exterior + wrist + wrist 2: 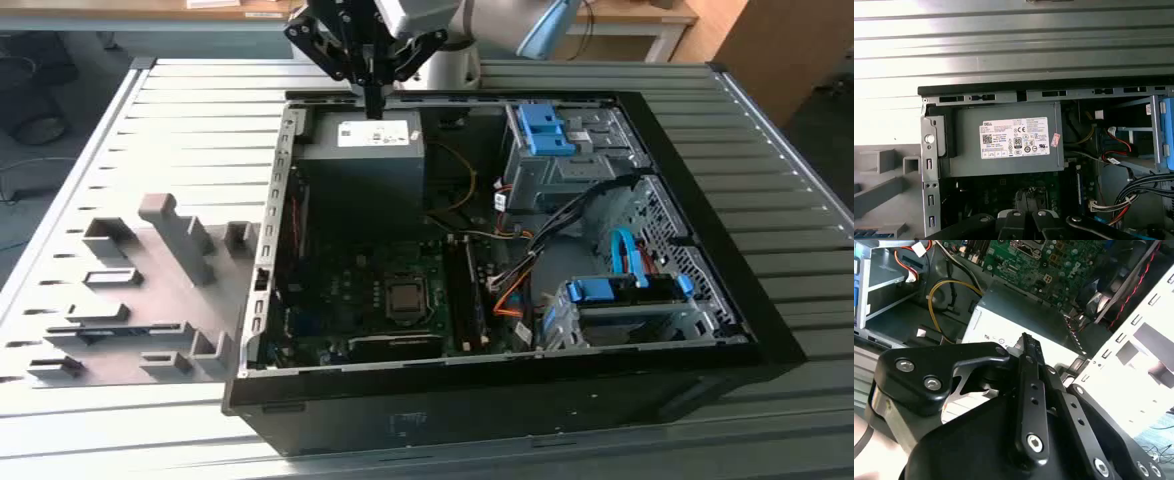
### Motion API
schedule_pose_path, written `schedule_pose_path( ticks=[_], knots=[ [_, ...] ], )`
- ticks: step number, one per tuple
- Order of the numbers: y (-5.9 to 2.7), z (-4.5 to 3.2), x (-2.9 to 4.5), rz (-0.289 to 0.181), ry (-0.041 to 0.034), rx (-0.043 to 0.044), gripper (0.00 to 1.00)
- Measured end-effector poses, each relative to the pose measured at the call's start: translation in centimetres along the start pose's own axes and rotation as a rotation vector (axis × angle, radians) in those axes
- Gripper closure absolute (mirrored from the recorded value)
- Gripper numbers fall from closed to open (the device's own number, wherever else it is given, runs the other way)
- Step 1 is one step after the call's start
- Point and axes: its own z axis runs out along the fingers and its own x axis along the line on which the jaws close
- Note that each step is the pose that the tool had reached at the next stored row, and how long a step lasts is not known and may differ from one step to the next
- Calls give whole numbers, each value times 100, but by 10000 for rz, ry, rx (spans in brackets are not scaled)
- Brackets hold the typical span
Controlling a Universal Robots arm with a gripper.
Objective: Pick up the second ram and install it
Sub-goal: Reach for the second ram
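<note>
Hovering: hand point(376, 108) sits just above the power supply point(358, 150) at one end of the open computer case point(727, 300). This reads as a clearance pose, high enough to miss the case rim and the wiring. The fingers point(1029, 387) are drawn together to a narrow point aimed straight down. Nothing sticks out sideways between them in the exterior view or the second wrist view, so my read is a closed, empty hand, not a carry. I can't pin down the second ram. A long dark stick point(462, 292) stands edge-up in the memory slots on the motherboard point(354, 290), well away from the hand, further down the case past the power supply. I can't tell whether that is one stick or two side by side, so I can't say whether it's the second or the other one. Edge-up is presumably how it has to seat, contacts down into the slot. The grey slotted holder point(167, 260) sits on the slatted worktop point(200, 120) outside the case, well off to one side of the hand. It likely keeps sticks on edge so the flat faces are free to pinch. Its slots look dark, and I can't tell if one is loaded. Cables point(514, 285) run just beside the memory slots, on the side away from the holder, so there's little room there.
</note>
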Motion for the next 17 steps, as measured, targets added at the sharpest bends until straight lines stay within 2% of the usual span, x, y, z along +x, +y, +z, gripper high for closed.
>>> schedule_pose_path(
  ticks=[4,7,17],
  knots=[
    [0,-1,9,1,0,1,89],
    [-5,-2,63,-1,0,1,89],
    [-39,-12,501,0,-12,-1,89]
  ],
)
